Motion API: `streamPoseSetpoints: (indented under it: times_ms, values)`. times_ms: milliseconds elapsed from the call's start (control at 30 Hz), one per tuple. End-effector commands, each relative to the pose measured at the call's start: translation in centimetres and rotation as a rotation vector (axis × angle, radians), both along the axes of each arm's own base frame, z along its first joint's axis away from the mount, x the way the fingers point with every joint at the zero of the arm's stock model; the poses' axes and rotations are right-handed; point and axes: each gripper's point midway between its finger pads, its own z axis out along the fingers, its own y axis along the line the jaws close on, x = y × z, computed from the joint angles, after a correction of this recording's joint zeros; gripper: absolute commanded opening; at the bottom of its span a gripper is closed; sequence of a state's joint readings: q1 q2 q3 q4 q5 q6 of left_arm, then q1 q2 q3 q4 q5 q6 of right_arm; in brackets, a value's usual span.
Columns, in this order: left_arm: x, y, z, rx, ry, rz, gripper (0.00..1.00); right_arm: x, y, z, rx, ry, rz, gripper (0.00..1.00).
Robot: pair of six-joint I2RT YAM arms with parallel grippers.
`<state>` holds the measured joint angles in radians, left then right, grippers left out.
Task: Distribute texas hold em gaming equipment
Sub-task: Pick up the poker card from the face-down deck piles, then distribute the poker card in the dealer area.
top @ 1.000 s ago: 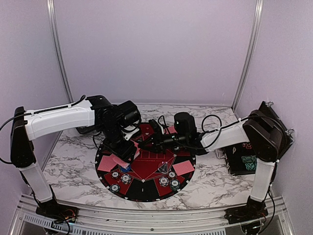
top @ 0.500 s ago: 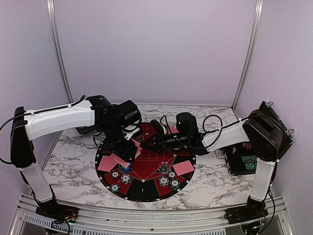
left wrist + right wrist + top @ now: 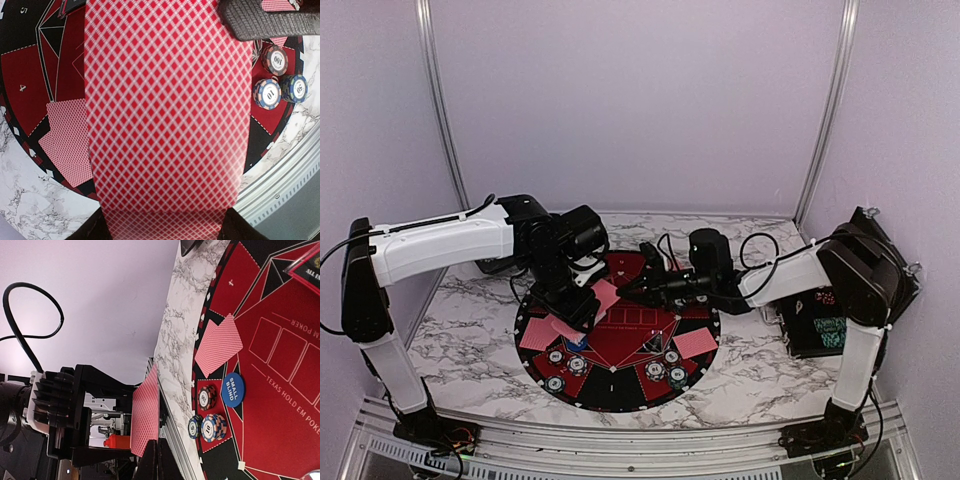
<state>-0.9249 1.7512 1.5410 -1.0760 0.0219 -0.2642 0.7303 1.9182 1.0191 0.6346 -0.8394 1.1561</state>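
Left hand (image 3: 575, 305) pinches a red-backed card (image 3: 165, 115); right hand (image 3: 158, 462) is pressed together on its edge. Pulling against both grips could bend it.

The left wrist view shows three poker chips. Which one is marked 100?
The uppermost chip, dark with pale stripes; the chip marked 10 and its neighbour lie side by side below it.
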Motion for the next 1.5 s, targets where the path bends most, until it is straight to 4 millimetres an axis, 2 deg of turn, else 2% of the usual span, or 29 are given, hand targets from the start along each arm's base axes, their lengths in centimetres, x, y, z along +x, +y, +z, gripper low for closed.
streamPoseSetpoints:
  times_ms: [0, 400, 533, 667, 833, 1000, 1167, 1267, 1467]
  values:
    - [-0.4, 0.2, 0.2, 0.010, 0.007, -0.014, 0.53, 0.8, -1.1, 1.9, 0.032, -0.040, -0.030, 0.00]
    - [-0.5, 0.2, 0.1, 0.013, 0.010, -0.009, 0.53, 2.0, -4.7, 3.4, 0.077, -0.044, -0.100, 0.00]
    - [-0.4, 0.2, 0.1, 0.012, 0.010, -0.008, 0.53, 2.2, -6.7, 3.3, 0.074, -0.042, -0.138, 0.00]
    - [-0.3, 0.1, 0.2, 0.008, 0.007, -0.007, 0.53, 2.0, -9.5, 2.8, 0.060, -0.036, -0.190, 0.00]
    - [-0.3, 0.0, 0.2, 0.009, 0.009, -0.006, 0.53, 1.5, -13.5, 1.2, 0.021, -0.024, -0.266, 0.00]
    - [-0.3, 0.0, 0.3, 0.007, 0.007, -0.003, 0.53, 0.4, -17.8, -1.2, -0.035, 0.003, -0.348, 0.00]
    - [-0.3, 0.0, 0.3, 0.005, 0.007, -0.003, 0.53, -0.8, -21.2, -4.0, -0.108, 0.039, -0.411, 0.00]
    - [-0.3, 0.0, 0.4, 0.004, 0.005, -0.002, 0.53, -1.3, -22.4, -5.2, -0.136, 0.051, -0.435, 0.00]
    - [-0.3, 0.0, 0.4, 0.005, 0.006, -0.003, 0.53, -2.1, -22.9, -7.3, -0.180, 0.069, -0.422, 0.00]
